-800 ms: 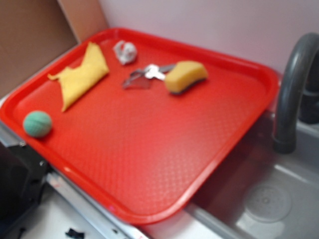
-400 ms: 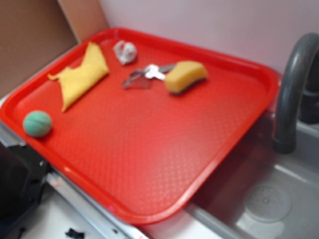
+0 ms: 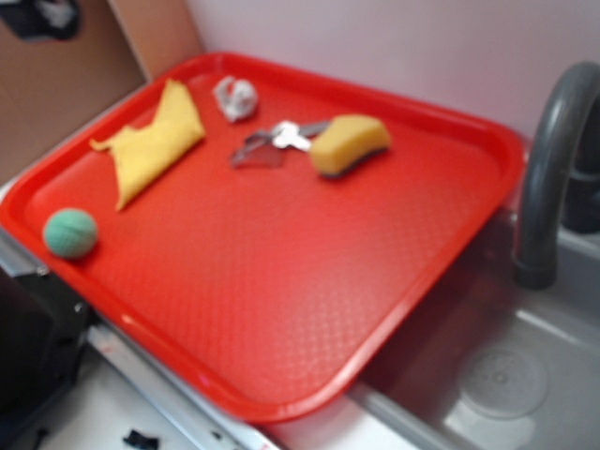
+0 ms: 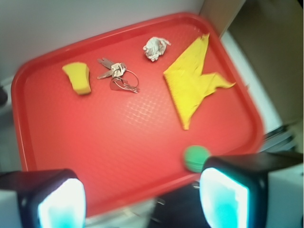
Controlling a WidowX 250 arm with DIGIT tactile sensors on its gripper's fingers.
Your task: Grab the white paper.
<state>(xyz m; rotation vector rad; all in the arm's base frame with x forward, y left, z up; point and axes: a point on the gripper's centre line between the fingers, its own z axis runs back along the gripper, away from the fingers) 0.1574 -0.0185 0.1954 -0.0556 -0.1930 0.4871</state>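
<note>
The white paper point(image 3: 235, 97) is a small crumpled white-grey wad lying near the far edge of the red tray point(image 3: 281, 291). In the wrist view the white paper point(image 4: 156, 48) sits at the top centre of the tray point(image 4: 123, 137). My gripper point(image 4: 142, 202) is open and empty, high above the tray's near edge, far from the paper. Its two fingertips point(image 4: 223, 199) glow pale cyan at the bottom of the wrist view. In the exterior view only a dark piece of the gripper point(image 3: 37, 17) shows, at the top left corner.
On the tray lie a yellow cloth point(image 3: 155, 141), silver keys point(image 3: 277, 141), a yellow sponge point(image 3: 349, 143) and a green ball point(image 3: 70, 232). A grey faucet point(image 3: 553, 159) and sink point(image 3: 497, 375) stand to the right. A brown wall is at the left.
A dark piece of the gripper has come into the top left corner of the exterior view. The things on the tray have not moved.
</note>
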